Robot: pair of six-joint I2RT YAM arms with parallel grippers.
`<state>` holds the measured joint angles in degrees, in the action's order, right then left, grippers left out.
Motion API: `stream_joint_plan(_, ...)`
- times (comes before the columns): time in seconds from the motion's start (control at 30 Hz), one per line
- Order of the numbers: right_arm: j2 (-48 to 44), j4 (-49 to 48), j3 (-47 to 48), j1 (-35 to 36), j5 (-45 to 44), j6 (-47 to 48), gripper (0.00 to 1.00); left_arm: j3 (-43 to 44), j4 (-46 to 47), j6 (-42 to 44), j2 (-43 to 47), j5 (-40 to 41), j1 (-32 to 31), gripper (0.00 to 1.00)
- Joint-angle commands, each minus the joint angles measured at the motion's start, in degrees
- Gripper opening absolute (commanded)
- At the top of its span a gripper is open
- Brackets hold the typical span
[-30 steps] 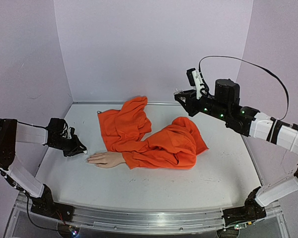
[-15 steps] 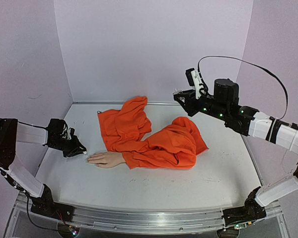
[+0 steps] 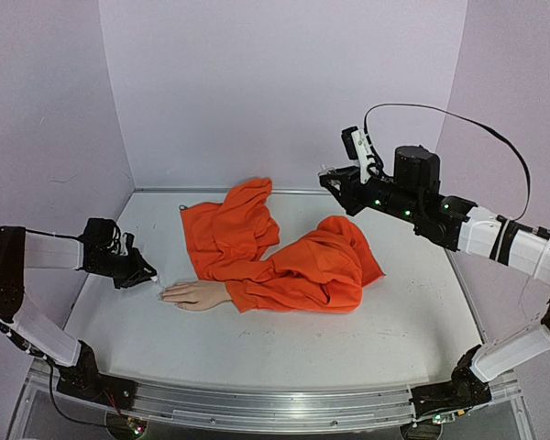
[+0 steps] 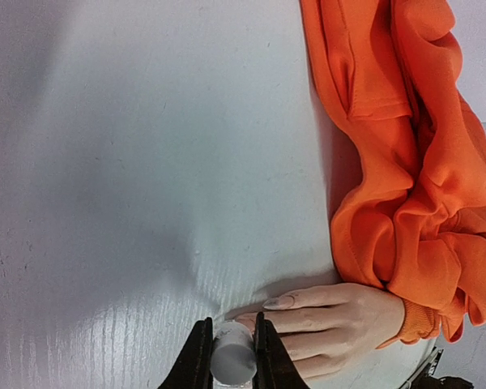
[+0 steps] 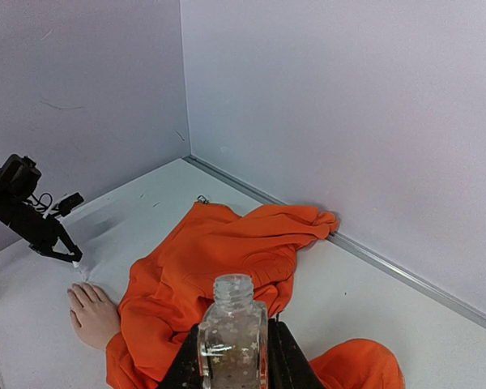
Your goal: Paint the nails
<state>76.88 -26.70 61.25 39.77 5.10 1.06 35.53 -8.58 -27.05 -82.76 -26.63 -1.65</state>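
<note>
left arm (image 3: 53, 249) low, reaching in from the left side | left gripper (image 3: 151, 277) tipped downward, jaws closed on a small white cylinder (image 4: 232, 363) | right arm (image 3: 495, 236) raised, stretched toward the back | right gripper (image 3: 335, 180) held high, fingers clamped around a clear glass bottle (image 5: 232, 328), upright

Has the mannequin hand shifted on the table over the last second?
No. The mannequin hand lies in the same spot, its wrist at the same fold of the orange garment, fingertips beside the left gripper.
</note>
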Motion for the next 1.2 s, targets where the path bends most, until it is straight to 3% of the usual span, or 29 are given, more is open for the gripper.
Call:
stream_joint_plan(0.0, -0.5, -3.1, 2.7, -0.3, 0.5, -0.6, 0.0, 0.0, 1.5, 0.2, 2.1, -1.2, 0.3, 0.0)
stream_joint_plan(0.47, -0.7, -3.1, 2.7, -0.3, 0.5, -0.6, 0.0, 2.6, 1.5, 0.9, -2.8, -5.3, 0.3, 0.0)
stream_joint_plan(1.17, -0.4, -3.1, 3.1, -0.3, 0.7, -0.6, 0.0, 1.6, 1.6, 0.7, -1.4, -0.2, 0.3, 0.0)
